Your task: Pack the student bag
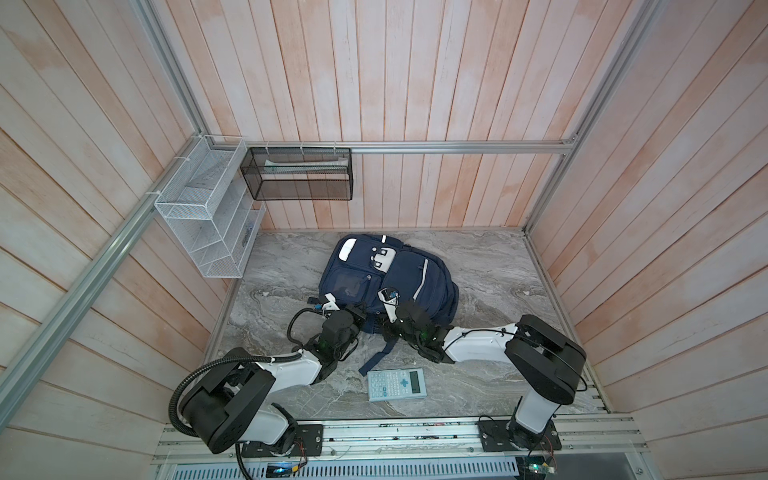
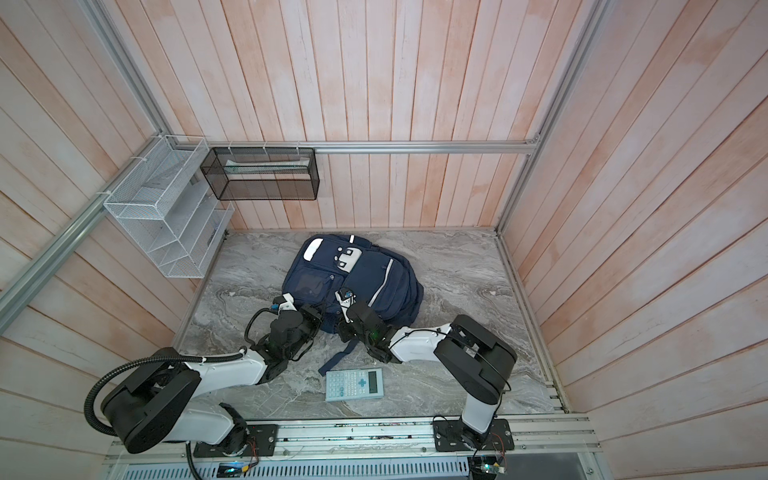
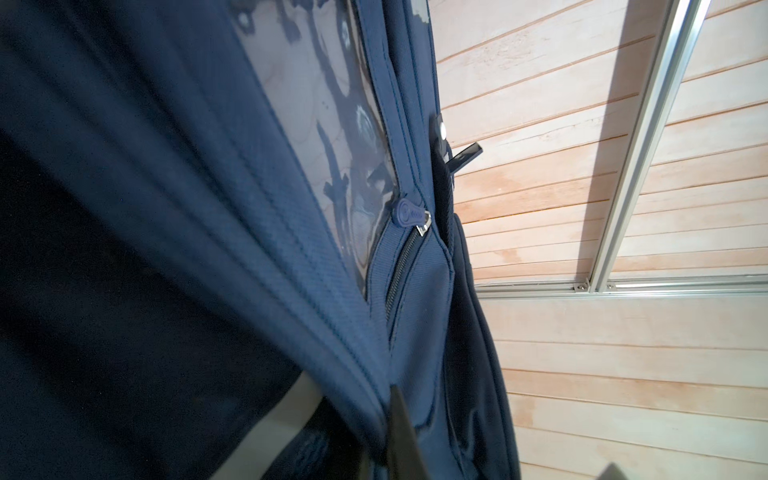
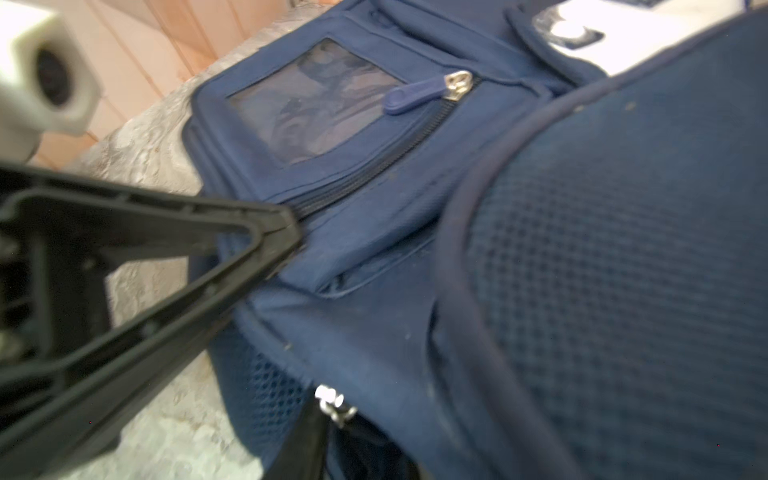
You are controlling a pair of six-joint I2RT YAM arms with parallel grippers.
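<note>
Your left tool [image 1: 358, 311] is clamped on the near edge of the bag [image 1: 415, 270], centred on the table [image 1: 498, 291], likely steadying it; whether the right tool [image 1: 384, 326] grips the zip pull [image 4: 334, 405], you cannot tell.

A light blue rectangular pocket calculator [image 1: 397, 384] [image 2: 354, 384] lies flat, keys up, on the grey veined marble-patterned tabletop [image 1: 498, 282] [image 2: 457, 270], near its front edge, in both top views. A white wire-mesh organiser with slanted dividers [image 1: 208, 212] [image 2: 162, 212] hangs on the left wall. Just beside it, at the back left corner, a black mesh rectangular basket [image 1: 299, 187] [image 2: 266, 189] hangs from a silver aluminium rail [image 1: 457, 147]; something pale and long lies inside, too unclear to name. Pinkish wooden plank walls [image 1: 395, 83] [image 3: 582, 208] enclose three sides.
</note>
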